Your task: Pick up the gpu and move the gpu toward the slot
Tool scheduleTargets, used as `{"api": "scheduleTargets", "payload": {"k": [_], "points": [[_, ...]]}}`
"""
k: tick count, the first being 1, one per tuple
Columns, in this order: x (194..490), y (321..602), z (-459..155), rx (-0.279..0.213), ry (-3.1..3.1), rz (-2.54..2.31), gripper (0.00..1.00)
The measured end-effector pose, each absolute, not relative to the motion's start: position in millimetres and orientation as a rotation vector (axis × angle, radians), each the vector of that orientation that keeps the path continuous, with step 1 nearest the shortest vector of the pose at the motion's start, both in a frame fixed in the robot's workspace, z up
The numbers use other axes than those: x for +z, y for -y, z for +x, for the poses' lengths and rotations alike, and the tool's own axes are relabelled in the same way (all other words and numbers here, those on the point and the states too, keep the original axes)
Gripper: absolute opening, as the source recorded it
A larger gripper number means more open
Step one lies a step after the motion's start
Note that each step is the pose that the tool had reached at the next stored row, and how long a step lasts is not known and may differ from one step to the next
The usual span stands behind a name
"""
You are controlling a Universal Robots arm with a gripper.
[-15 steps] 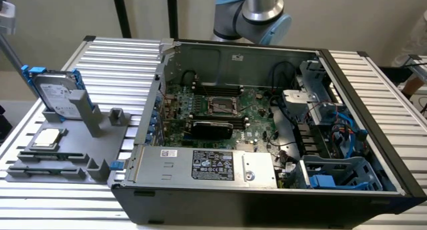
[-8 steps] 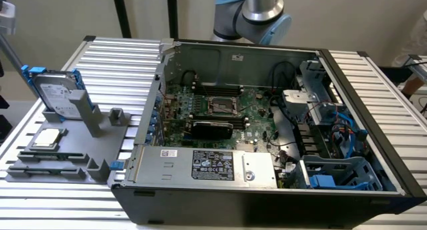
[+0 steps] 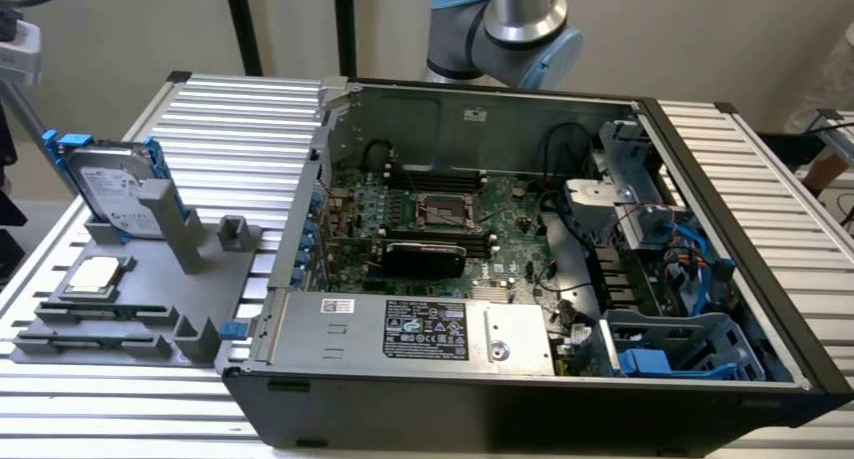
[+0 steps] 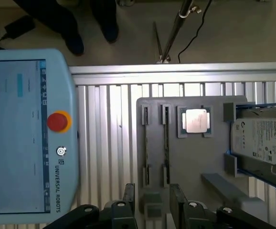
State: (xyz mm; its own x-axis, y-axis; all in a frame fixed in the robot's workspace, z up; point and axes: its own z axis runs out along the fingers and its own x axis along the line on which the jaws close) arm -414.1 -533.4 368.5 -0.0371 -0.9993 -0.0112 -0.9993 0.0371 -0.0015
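- The jaws stand spread and empty, over the grey tray (image 4: 190, 162) on the ribbed surface (image 4: 104, 143).
- The gpu (image 3: 424, 256) lies outside the computer case (image 3: 534, 419), silver side up on the grey tray. The slot is probably the empty square socket on the green board in the case.
- A sound grip, I judge, takes the chip's opposite edges squarely and keeps it level.

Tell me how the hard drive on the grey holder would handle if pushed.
The hard drive looks like a rigid metal box, so probably stiff and heavy for its size. It stands on edge against posts of the grey holder, so a sideways push might tip it.
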Motion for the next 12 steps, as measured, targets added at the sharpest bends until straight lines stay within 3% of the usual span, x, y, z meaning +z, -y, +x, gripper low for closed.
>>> {"api": "scheduleTargets", "payload": {"k": [12], "points": [[347, 533, -412, 0.011, -2.256, -2.174, 0.42]]}}
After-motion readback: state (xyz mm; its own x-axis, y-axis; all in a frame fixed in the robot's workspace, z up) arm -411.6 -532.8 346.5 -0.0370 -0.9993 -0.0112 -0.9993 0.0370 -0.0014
